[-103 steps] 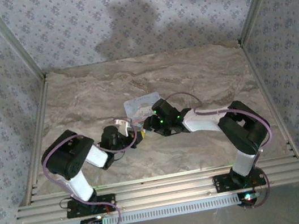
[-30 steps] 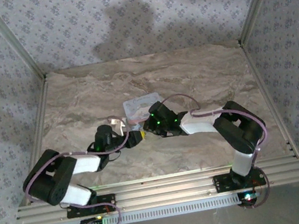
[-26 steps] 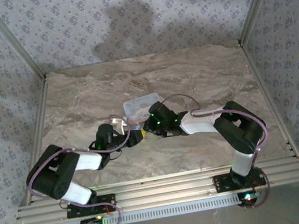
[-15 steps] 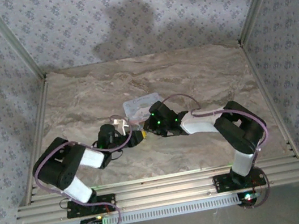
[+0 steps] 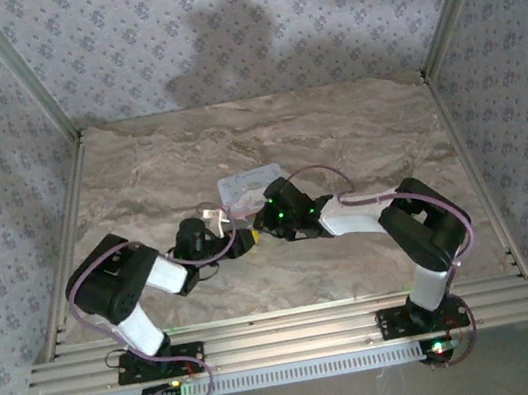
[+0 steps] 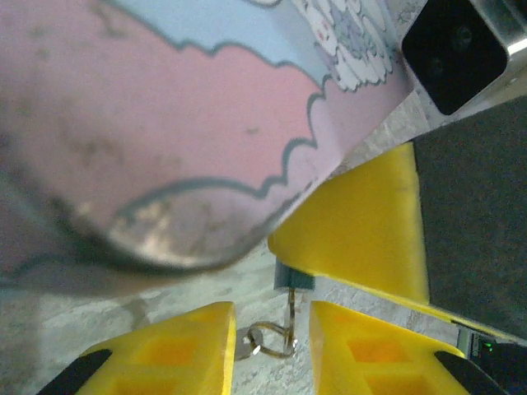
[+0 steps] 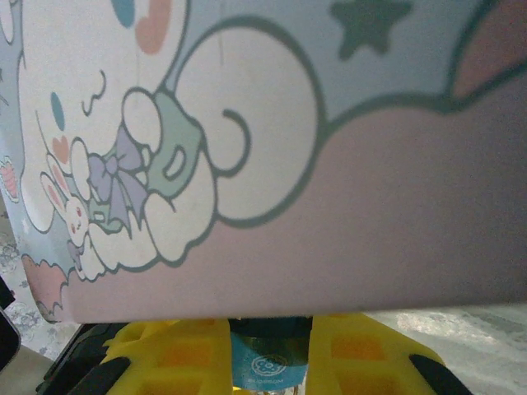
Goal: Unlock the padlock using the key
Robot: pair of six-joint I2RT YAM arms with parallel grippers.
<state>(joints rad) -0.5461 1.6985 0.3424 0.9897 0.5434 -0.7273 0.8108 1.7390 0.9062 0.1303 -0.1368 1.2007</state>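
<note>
A small blue padlock [image 7: 268, 362] sits pinched between the yellow fingers of my right gripper [image 7: 270, 329], just under a pastel cartoon tin [image 7: 329, 206]. In the left wrist view a corner of the padlock [image 6: 292, 278] pokes out below the right gripper's yellow finger [image 6: 354, 230]. The thin metal key [image 6: 290, 317] hangs from the padlock with its ring [image 6: 268, 339] low down. My left gripper [image 6: 272, 321] straddles the key and ring, jaws narrowly apart, with a gap still showing on the right side. From above, the left gripper [image 5: 234, 241] and right gripper [image 5: 257, 227] meet at mid-table.
The cartoon tin [image 5: 252, 187] lies on the marble tabletop [image 5: 354, 132] just behind the two grippers and looms close over them in both wrist views. Aluminium frame posts [image 5: 62, 201] edge the table left and right. Cables loop over both arms.
My left arm's elbow has swung up and rightward while its gripper stayed at the key. The left jaws have widened around the key ring. The right gripper has kept still.
</note>
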